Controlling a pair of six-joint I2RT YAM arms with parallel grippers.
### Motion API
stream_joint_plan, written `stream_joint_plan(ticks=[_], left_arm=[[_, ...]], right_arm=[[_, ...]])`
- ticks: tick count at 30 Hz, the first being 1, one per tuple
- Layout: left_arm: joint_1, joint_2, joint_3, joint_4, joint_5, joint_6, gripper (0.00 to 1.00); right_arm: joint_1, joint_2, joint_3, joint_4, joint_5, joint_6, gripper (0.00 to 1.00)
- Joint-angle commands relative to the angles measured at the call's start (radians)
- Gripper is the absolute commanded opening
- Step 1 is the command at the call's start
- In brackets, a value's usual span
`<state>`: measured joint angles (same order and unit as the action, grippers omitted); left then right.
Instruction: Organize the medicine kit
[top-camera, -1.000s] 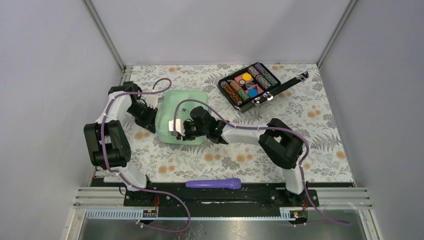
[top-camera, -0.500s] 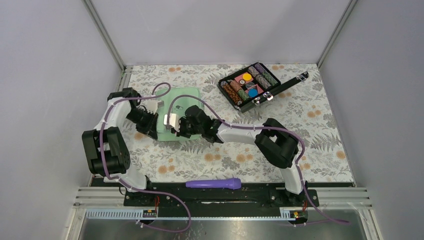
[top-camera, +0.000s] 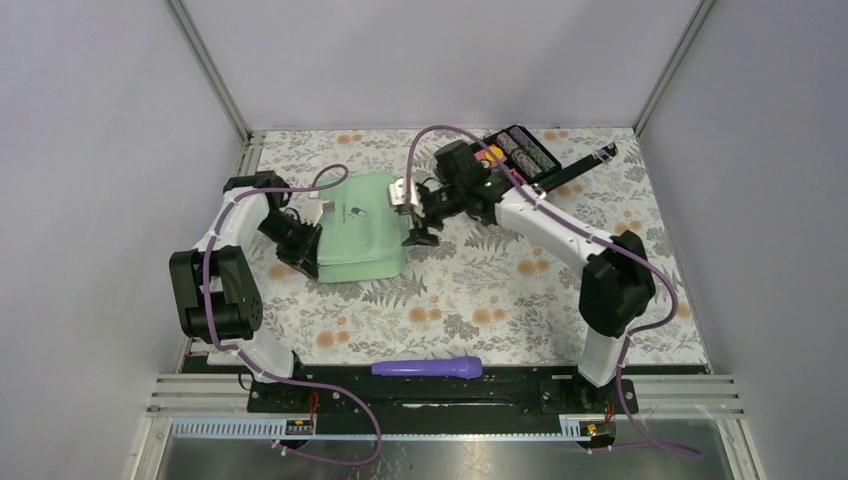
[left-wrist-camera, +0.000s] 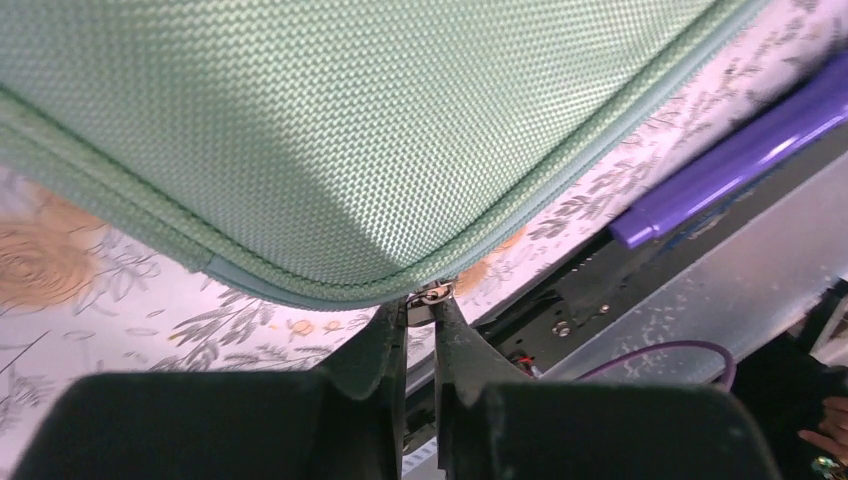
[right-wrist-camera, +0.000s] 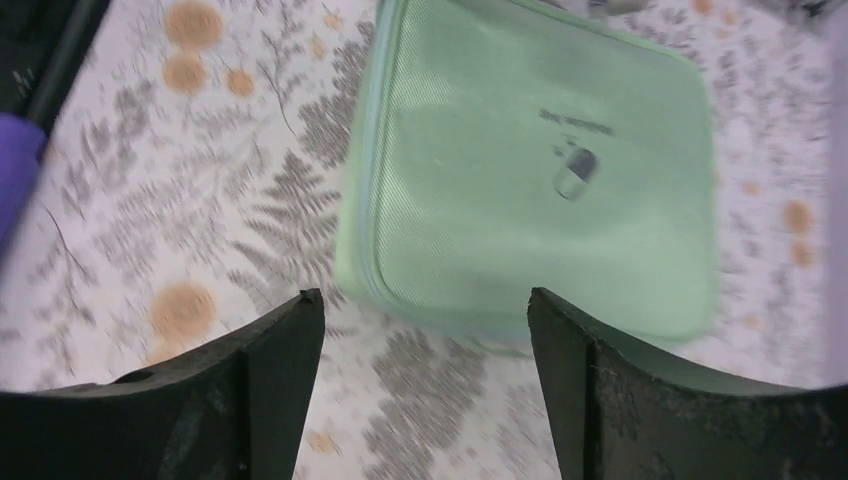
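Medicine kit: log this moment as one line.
kit: mint-green woven zip-up medicine kit, flat on floral table | left tool: shut on metal zipper pull at corner | right tool: open, clear of kit

Pale mint-green woven-fabric medicine kit (top-camera: 362, 228): uniform mint with a fine basket-weave texture. The edge piping and zip band are a slightly deeper green. A small dark-and-grey capsule-shaped logo (right-wrist-camera: 573, 174) sits on the lid, with a line of dark lettering above it.

Silver metal zip pull (left-wrist-camera: 432, 296): bright metallic, pinched between the matte black left jaws. Right jaws: matte black.

Surface (top-camera: 480, 290): white, printed with grey fern leaves and orange flowers.

Purple cylindrical plastic pen (top-camera: 427, 367), nearer the arm bases than both jaws: solid violet.

Black hinged case (top-camera: 585, 167), beyond the right jaws: mottled green and purple rolls and a yellow disc are visible.
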<state>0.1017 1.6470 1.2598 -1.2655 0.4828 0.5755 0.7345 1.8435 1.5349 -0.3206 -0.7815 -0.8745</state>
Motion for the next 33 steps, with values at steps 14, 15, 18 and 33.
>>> stream_joint_plan(ticks=[14,15,18,33], left_arm=[[0.026,0.078,0.159,0.192,-0.377,0.136,0.00],[0.026,0.090,0.175,0.195,-0.383,0.142,0.00],[0.025,0.119,0.219,0.209,-0.393,0.156,0.00],[-0.128,0.287,0.407,0.232,-0.308,0.098,0.00]], right_arm=[[0.003,0.235,0.227,-0.089,0.043,-0.706,0.75],[0.009,0.245,0.204,-0.005,0.050,-0.693,0.75],[0.027,0.299,0.201,0.172,0.077,-0.645,0.72],[0.126,0.181,0.025,0.054,-0.010,-0.664,0.18]])
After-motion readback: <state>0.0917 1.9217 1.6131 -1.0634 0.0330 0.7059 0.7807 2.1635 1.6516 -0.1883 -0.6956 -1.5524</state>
